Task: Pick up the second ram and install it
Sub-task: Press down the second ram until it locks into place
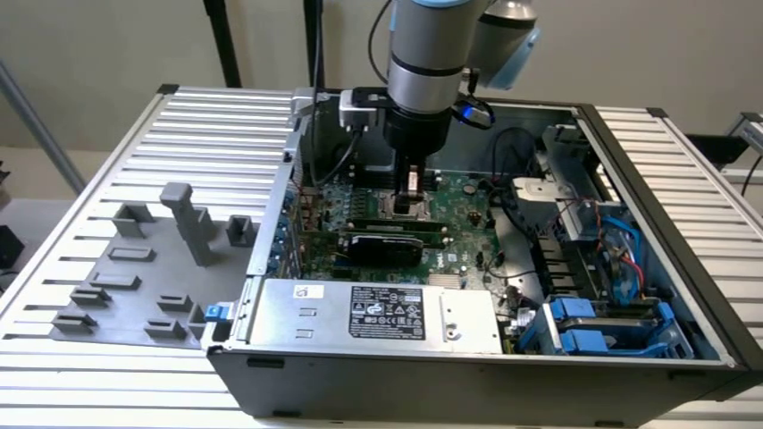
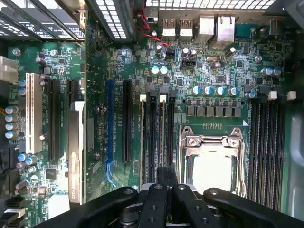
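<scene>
Wrist view – end effector [image 2: 161,197] over motherboard [image 2: 213,71] slots | second ram hidden – grip state cannot tell

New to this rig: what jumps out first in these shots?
The silver robot arm plunges straight down into the open computer case, its gripper just above the green motherboard. In the wrist view, the gripper sits over the memory slots beside the bare CPU socket. On the exterior view's left, grey holder blocks stand on the slatted table.
</scene>
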Available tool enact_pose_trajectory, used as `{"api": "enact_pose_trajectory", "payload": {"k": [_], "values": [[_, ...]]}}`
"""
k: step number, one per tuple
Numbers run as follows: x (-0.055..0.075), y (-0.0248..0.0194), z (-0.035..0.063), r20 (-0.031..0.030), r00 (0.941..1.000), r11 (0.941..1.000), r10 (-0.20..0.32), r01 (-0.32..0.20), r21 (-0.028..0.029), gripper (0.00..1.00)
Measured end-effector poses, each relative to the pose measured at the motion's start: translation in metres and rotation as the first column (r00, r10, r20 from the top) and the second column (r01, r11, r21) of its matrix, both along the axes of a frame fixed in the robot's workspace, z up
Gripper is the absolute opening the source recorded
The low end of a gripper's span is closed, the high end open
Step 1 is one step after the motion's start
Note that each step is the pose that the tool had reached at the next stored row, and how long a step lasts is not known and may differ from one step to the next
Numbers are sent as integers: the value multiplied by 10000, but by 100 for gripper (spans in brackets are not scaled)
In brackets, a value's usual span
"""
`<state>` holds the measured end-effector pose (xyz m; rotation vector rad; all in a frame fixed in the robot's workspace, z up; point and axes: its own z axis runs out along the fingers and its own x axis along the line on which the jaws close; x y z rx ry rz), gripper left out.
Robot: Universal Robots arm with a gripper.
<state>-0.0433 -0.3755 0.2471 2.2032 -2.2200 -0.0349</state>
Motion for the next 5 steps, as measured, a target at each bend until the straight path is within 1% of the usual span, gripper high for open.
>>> {"api": "enact_pose_trajectory", "payload": {"k": [5], "values": [[0, 0, 1, -1, 10000, 10000, 0, 0, -2, 11]]}}
